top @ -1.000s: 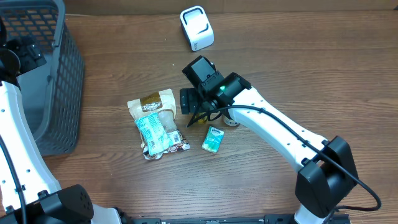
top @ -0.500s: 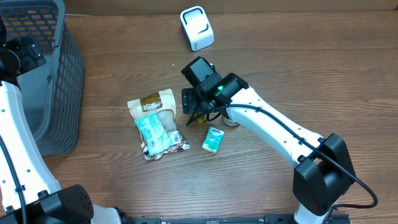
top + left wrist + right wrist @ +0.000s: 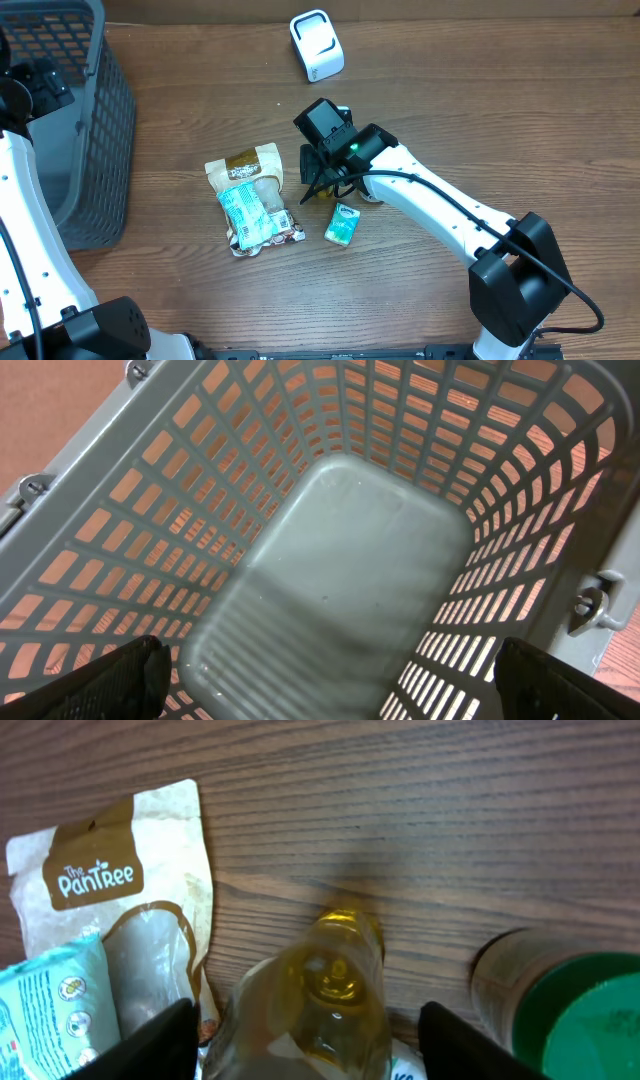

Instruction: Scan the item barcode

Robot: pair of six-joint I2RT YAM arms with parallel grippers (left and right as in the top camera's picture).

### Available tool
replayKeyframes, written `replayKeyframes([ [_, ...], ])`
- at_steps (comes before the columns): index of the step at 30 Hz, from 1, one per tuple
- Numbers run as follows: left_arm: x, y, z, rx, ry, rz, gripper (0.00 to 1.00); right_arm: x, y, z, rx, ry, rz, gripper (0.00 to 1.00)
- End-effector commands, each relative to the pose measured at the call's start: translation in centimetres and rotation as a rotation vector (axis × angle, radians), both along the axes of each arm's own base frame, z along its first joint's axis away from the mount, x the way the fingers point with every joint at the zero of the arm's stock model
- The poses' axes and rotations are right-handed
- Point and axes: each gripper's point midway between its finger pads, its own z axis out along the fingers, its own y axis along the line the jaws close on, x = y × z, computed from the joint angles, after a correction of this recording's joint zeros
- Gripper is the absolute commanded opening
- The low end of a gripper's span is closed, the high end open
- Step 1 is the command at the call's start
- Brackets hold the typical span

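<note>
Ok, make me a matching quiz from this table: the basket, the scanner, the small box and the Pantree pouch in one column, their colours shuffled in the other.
Column one:
1 basket
2 scanner
3 small box
4 Pantree pouch

Column two:
A teal
B grey
C white
D beige and brown

Pairs: 1-B, 2-C, 3-A, 4-D

We read only "The PanTree", in white letters on the brown top of the pouch. The print on the teal packet just below it is too small for us.
</note>
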Motion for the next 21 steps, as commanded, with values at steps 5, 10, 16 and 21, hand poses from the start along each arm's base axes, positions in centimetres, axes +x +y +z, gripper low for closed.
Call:
replayKeyframes([
  [5,0.15,-0.18,0.64,0.012,-0.009,-0.021,1.0,0.06,-0.1,-0.37,-0.019,-0.006,0.005,0.52],
  [10,0.14,-0.17,0.63,0.011,-0.009,-0.021,1.0,0.12,-0.05,-0.33,-0.055,-0.027,0.104,0.41],
  [16,0.15,-0.18,0.64,0.012,-0.009,-0.021,1.0,0.68,0.43,-0.01,-0.087,-0.079,0.228,0.41],
  [21,0.15,-0.19,0.63,0.011,-0.009,-0.021,1.0,0.84,0.58,0.09,-0.082,-0.087,0.233,1.0],
])
